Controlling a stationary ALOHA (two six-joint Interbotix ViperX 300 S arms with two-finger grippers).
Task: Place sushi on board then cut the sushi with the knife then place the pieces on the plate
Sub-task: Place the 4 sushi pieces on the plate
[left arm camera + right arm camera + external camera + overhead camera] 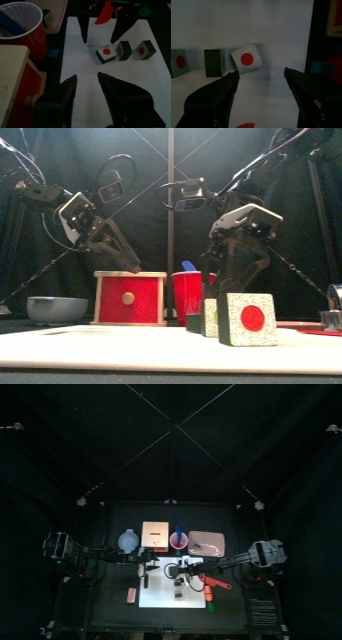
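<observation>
Altogether three separate sushi pieces (124, 50) on one white board (83, 72)

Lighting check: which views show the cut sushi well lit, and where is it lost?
Left wrist view: three sushi pieces plain on the white board. Right wrist view: evenly lit too. Front view: nearest piece bright against the black curtain. Top view: mostly dark, board the one bright patch, pieces too small to tell.

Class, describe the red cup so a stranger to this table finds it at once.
Start at the white cutting board in the table's middle and look just behind it. Between the pale wooden box and the flat pink tray stands the red cup. Unlike them it is round and holds a blue toy knife.
</observation>
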